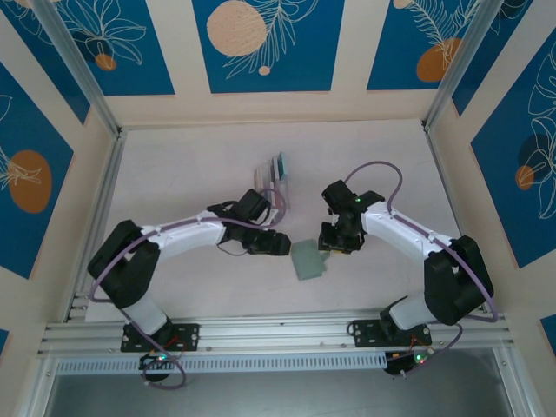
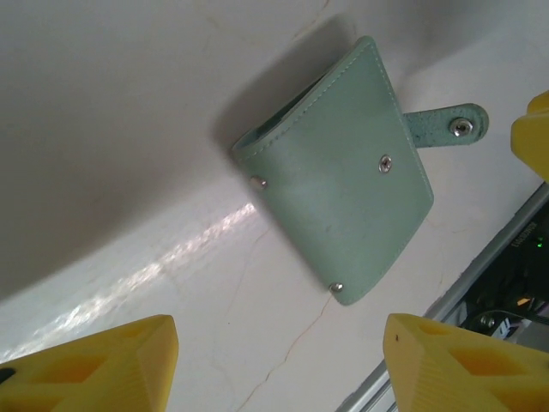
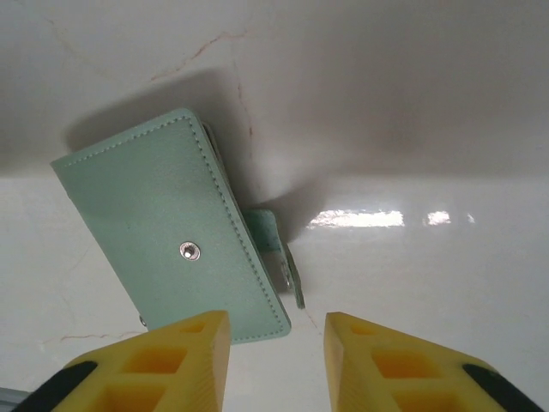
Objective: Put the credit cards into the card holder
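- The card holder (image 1: 307,259) lies closed and flat on the white table (image 1: 191,174), between the two grippers. Its sage-green cover faces up, and its snap tab (image 2: 446,127) is unfastened and sticking out to one side.
- The left gripper (image 2: 279,343) sits just beside the holder with its yellow jaws wide apart and nothing between them.
- The right gripper (image 3: 276,330) hangs over the holder's tab edge. Its jaws are parted more narrowly, and the gap is empty.
- The step in hand looks like opening the holder. One gripper should press down on the lower cover near the spine while the other takes the free tab and lifts slowly, so the wallet does not slide.
- Farther back, the credit cards (image 1: 279,167) stand on edge in a clear rack (image 1: 268,187), well apart from the holder.
- No brand, label or writing can be read on anything.
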{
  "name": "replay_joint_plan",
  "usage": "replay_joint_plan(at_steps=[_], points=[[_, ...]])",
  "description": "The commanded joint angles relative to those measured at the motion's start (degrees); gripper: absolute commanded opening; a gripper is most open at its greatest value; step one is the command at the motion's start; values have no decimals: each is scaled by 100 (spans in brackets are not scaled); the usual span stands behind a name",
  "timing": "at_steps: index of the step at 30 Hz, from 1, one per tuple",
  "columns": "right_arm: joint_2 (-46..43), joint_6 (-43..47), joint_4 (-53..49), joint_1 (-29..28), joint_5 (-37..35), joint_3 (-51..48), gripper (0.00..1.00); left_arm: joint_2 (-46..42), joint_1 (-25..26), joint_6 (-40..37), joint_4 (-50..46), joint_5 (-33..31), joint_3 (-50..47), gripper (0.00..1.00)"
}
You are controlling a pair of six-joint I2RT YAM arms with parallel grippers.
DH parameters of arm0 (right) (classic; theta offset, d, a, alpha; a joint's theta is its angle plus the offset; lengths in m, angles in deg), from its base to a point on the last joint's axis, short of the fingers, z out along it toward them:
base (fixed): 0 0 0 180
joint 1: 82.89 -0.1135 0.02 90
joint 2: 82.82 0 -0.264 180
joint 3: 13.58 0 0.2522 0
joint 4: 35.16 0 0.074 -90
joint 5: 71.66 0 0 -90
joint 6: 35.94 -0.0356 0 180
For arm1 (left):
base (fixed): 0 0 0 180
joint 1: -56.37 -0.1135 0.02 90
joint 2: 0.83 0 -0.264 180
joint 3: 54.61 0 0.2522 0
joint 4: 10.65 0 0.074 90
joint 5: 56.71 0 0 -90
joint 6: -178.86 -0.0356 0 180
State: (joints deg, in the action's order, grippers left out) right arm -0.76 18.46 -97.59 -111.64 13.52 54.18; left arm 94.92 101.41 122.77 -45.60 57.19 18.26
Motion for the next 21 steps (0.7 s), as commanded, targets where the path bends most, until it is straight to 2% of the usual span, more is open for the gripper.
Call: replay_joint_plan(at_steps=[1, 10, 21], points=[[-5, 117, 261, 151, 467, -169, 30, 338, 175, -178, -306, -259, 441, 65], [161, 198, 385, 308, 559, -328, 24, 924, 472, -356, -504, -445, 865, 65], [183, 193, 376, 331, 614, -372, 8, 1447, 808, -714, -919, -890, 1285, 63]])
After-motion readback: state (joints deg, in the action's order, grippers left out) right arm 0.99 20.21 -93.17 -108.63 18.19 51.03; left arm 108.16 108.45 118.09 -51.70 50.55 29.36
